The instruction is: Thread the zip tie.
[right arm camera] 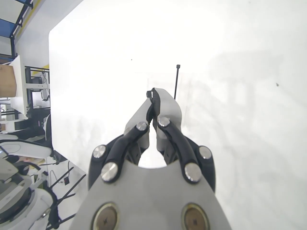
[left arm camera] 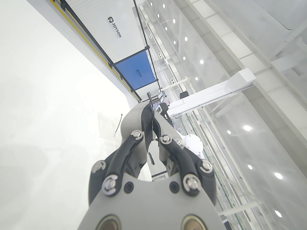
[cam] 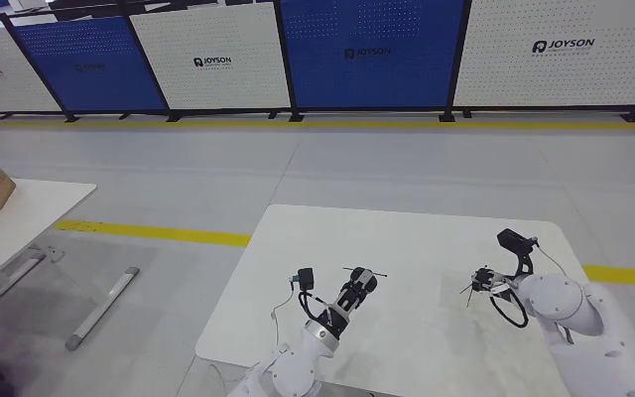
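Left end effector around zip tie

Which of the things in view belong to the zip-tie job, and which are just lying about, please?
Job:
left gripper, shut on a black tie end, with a tie strap beside it
right gripper, shut on a second tie end, with a second strap beside it
white table

Lying about:
side table
cardboard box
pegboard panels
metal bar on the floor

The left tool and right tool sit pinched closed.
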Robot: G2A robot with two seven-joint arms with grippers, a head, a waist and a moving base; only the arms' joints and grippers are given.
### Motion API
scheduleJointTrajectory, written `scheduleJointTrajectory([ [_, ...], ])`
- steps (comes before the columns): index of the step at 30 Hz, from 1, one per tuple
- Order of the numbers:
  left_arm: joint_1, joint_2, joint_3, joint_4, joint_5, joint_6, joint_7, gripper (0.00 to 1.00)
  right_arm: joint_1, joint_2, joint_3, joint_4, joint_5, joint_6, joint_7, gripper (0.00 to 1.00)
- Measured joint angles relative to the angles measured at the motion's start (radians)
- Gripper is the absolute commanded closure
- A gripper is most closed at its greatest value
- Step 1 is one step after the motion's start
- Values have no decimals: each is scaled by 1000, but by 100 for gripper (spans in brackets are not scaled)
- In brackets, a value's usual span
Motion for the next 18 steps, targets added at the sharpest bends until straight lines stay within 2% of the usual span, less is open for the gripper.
scheduleJointTrajectory([
  [8,0,0,0,0,0,0,0,100,-1,0,0,0,0,0,-1,100],
  [11,0,0,0,0,0,0,0,100,-16,-1,13,-8,21,-19,-45,100],
  [18,0,0,0,0,0,0,0,100,-134,8,125,-161,147,-114,-192,100],
])
